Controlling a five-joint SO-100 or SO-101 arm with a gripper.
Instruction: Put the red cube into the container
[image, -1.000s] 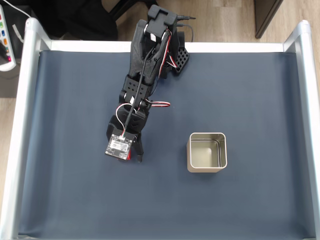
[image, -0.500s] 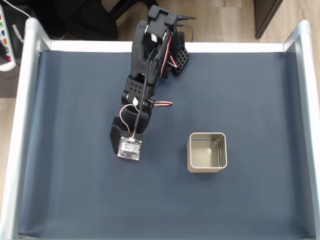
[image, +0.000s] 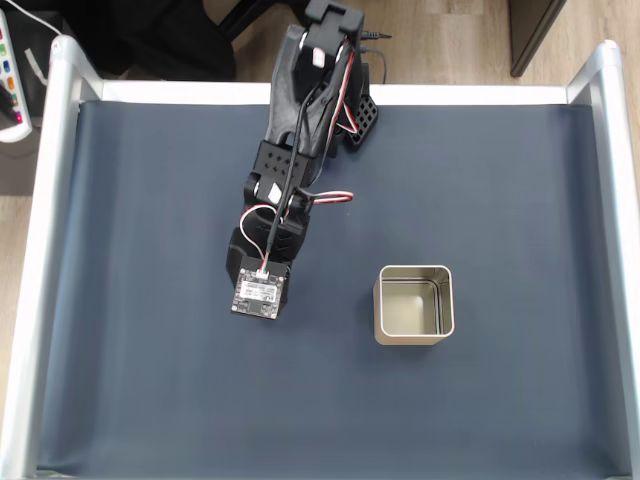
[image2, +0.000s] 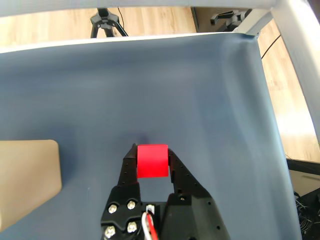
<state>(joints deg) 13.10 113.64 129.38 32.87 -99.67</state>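
1. My gripper (image2: 152, 161) clenched on red cube (image2: 152, 160), wrist view.
2. Vs 1 s ago: cube apparently lifted off mat (image: 150, 200); arm retracted slightly.
3. Tin container (image: 414, 337) well apart; carry next.

We see a black plastic arm (image: 300, 120) built of blocky segments, with red, white and black wires looping along it. A small grey circuit board (image: 259, 292) sits at its end. In the wrist view, the black gripper (image2: 151, 159) has two angular fingers (image2: 129, 170) and silver screws (image2: 120, 205) near its base.
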